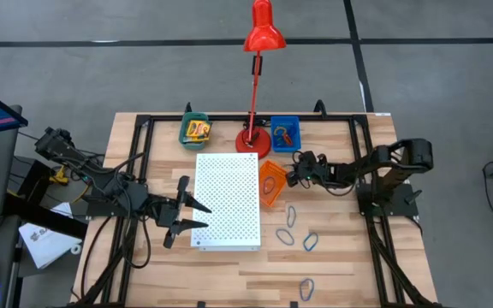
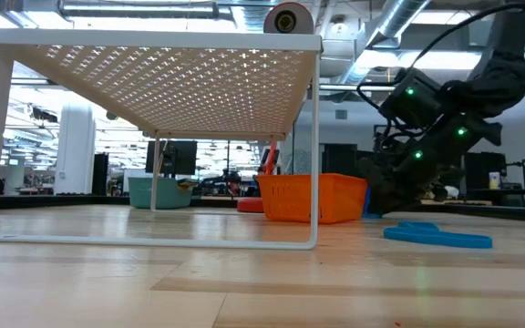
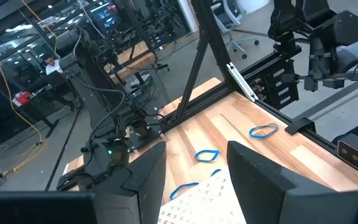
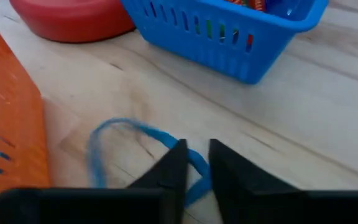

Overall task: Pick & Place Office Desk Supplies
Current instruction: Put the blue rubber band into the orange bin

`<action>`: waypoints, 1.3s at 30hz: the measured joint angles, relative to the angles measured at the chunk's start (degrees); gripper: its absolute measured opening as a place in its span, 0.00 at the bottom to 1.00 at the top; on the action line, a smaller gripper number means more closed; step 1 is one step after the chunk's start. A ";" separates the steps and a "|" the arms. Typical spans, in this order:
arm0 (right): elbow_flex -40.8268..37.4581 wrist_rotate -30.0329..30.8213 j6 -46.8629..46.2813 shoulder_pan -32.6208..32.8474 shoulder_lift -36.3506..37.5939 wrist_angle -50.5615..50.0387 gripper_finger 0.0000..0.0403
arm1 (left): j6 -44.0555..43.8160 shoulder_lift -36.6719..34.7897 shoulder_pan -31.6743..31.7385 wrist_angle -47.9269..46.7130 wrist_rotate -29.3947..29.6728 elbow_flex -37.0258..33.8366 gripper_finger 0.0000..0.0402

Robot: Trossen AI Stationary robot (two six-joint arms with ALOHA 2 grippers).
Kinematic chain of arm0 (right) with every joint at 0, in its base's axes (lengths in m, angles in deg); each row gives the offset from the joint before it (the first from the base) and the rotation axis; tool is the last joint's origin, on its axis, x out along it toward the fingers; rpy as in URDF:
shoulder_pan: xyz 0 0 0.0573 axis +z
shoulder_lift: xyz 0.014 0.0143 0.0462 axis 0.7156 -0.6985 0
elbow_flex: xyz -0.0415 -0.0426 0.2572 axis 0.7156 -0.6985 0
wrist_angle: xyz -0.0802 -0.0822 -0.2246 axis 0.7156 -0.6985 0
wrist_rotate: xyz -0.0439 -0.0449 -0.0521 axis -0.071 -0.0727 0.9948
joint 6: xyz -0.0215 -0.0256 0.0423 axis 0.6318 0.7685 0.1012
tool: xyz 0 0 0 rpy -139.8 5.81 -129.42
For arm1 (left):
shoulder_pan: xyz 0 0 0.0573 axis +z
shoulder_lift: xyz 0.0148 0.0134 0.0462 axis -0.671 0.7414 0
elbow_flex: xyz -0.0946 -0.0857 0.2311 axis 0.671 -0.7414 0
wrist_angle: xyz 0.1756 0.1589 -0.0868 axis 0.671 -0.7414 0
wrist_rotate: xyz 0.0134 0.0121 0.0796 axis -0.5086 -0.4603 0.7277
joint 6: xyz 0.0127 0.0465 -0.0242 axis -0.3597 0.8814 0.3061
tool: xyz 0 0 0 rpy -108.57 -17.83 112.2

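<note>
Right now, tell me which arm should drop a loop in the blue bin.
The right. Its gripper is pinching a blue loop on the table beside the blue bin. The left gripper sits across the white board, open and holding nothing.

No legible text for you anywhere. The yellow-and-green boxes (image 1: 198, 130) in the green bin (image 1: 185, 135) carry print, too small to read. The paper sheet (image 1: 44, 243) beside the table shows marks, unreadable.
</note>
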 joint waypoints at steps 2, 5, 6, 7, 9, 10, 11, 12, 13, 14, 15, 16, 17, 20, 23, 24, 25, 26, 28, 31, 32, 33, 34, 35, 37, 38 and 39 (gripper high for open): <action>0.02 -0.61 0.07 0.00 0.33 -0.57 0.04 | -0.02 0.00 0.00 0.07 0.00 0.00 0.41; 0.02 -1.54 -0.44 0.03 1.38 -2.07 0.02 | -0.03 0.00 0.00 0.07 0.00 0.00 0.41; 0.01 -1.64 -0.56 0.38 1.79 -2.57 0.02 | -0.04 0.00 0.00 0.07 0.00 0.00 0.41; -0.05 -1.64 -0.55 0.90 2.37 -3.34 0.01 | -0.04 0.00 0.00 0.07 0.00 0.00 0.41; -0.32 -1.89 -1.30 2.60 3.82 -4.88 0.01 | -0.03 0.00 0.00 0.06 0.00 0.00 0.41; -0.47 -1.55 -1.76 3.68 4.57 -5.75 0.00 | -0.03 0.00 0.00 0.06 0.00 0.00 0.41; -0.54 -1.50 -2.24 4.70 5.47 -6.92 0.00 | -0.02 0.00 0.00 0.06 0.00 0.00 0.41; -0.62 -0.84 -3.04 6.05 6.61 -8.17 0.00 | -0.02 0.00 0.00 0.03 0.00 0.00 0.41; -0.63 0.09 -3.90 7.30 7.65 -9.47 0.00 | -0.02 0.00 0.00 0.03 0.00 0.00 0.41; -0.66 0.24 -4.76 8.65 8.85 -11.17 0.00 | -0.02 0.00 0.00 0.03 0.00 0.00 0.41; -0.82 0.62 -5.66 10.11 10.20 -12.72 0.00 | -0.02 -0.01 0.00 -0.02 0.00 0.00 0.41; -0.94 1.20 -6.73 11.49 11.56 -15.02 0.00 | -0.02 -0.02 0.00 -0.09 0.00 0.00 0.41; -0.90 1.65 -8.09 12.74 12.64 -16.72 0.00 | -0.02 -0.02 0.00 -0.16 -0.01 0.00 0.41; -0.91 5.26 -12.51 16.81 16.16 -21.79 0.00 | 0.00 -0.02 0.00 -0.19 0.00 0.00 0.41; -0.81 8.23 -15.64 20.29 18.19 -24.37 0.00 | 0.00 -0.02 0.00 -0.21 0.00 0.00 0.41; -0.81 8.93 -15.93 21.08 18.56 -24.39 0.00 | 0.00 -0.02 0.00 -0.21 -0.01 0.00 0.41; -0.81 9.94 -15.91 21.65 18.87 -24.17 0.00 | 0.00 -0.02 0.00 -0.23 -0.02 0.00 0.41; -0.79 11.21 -15.68 22.17 19.13 -24.11 0.00 | 0.00 -0.02 0.00 -0.20 -0.02 0.00 0.41; -0.79 12.96 -13.61 23.07 19.09 -23.28 0.00 | 0.00 -0.02 0.00 -0.19 -0.01 0.00 0.41; -0.68 13.36 -11.13 22.53 19.10 -21.88 0.02 | 0.00 -0.02 0.00 -0.02 0.00 0.00 0.41; -0.68 13.13 -11.10 22.01 19.10 -21.85 0.05 | 0.00 -0.02 0.00 -0.02 0.00 0.00 0.41; -0.68 12.63 -11.13 21.44 19.10 -21.97 0.08 | 0.00 -0.02 0.00 -0.03 0.00 0.00 0.41; -0.68 12.10 -11.27 20.77 19.10 -22.05 0.12 | 0.00 -0.02 0.00 -0.03 0.00 0.00 0.41; -0.68 11.61 -11.47 20.09 19.09 -22.03 0.16 | 0.00 -0.02 0.00 -0.01 0.00 0.00 0.41; -0.63 10.40 -12.24 18.56 18.39 -22.03 0.24 | 0.00 -0.02 0.00 -0.01 0.00 0.00 0.41; -0.63 9.76 -12.30 17.81 17.96 -22.06 0.29 | 0.00 -0.02 0.00 -0.01 0.00 0.00 0.41; -0.63 8.96 -12.37 17.02 17.39 -21.84 0.33 | 0.00 -0.02 0.00 -0.01 0.00 0.00 0.41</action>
